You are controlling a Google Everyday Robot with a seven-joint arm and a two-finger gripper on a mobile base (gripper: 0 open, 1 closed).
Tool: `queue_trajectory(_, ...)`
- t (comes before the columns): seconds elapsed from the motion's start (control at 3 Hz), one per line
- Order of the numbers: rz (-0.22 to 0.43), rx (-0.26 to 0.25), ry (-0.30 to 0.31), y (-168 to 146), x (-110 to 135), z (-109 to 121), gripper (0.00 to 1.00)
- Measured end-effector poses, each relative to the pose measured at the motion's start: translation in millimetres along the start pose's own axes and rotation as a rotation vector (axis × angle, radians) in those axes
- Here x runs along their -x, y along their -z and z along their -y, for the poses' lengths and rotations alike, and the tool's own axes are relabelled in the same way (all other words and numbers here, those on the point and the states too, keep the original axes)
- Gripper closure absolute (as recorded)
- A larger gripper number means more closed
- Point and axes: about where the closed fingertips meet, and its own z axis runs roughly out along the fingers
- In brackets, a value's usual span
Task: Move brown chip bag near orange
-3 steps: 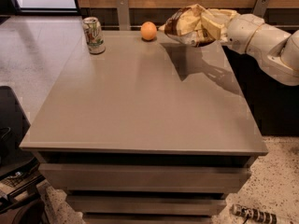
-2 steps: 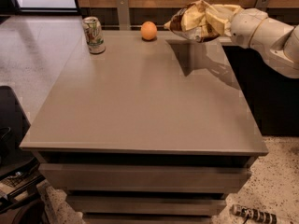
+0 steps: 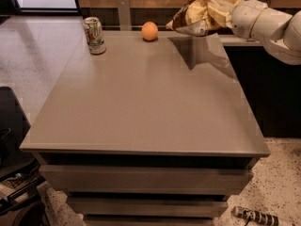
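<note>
The brown chip bag (image 3: 198, 17), crinkly with pale yellow edges, hangs in the air over the table's far right corner and casts a shadow on the tabletop. My gripper (image 3: 226, 12) is at the bag's right end and shut on it; the white arm (image 3: 268, 25) comes in from the right. The orange (image 3: 149, 31) sits on the table near the back edge, a short way left of the bag and lower than it.
A green-and-white soda can (image 3: 94, 35) stands at the table's back left. The grey table (image 3: 141, 107) has drawers below its front edge. A dark counter (image 3: 263, 79) is at the right, a wooden wall behind.
The arm has lifted the bag a little higher and slightly to the right. The orange and the can have not moved.
</note>
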Motion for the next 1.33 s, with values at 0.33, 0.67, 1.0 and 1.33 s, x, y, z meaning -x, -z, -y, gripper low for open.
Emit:
queue_trajectory(0.33,0.003,0.014,0.044,-12,-10,-9,1.00)
queue_trajectory(0.67,-0.029,-0.026,0.143,-12,-23,-15,1.00)
queue_trajectory(1.0,-0.032,-0.037,0.161,-16,-24,-14,0.81)
queue_trajectory(1.33,-0.030,-0.035,0.161,-18,-23,-16,0.58)
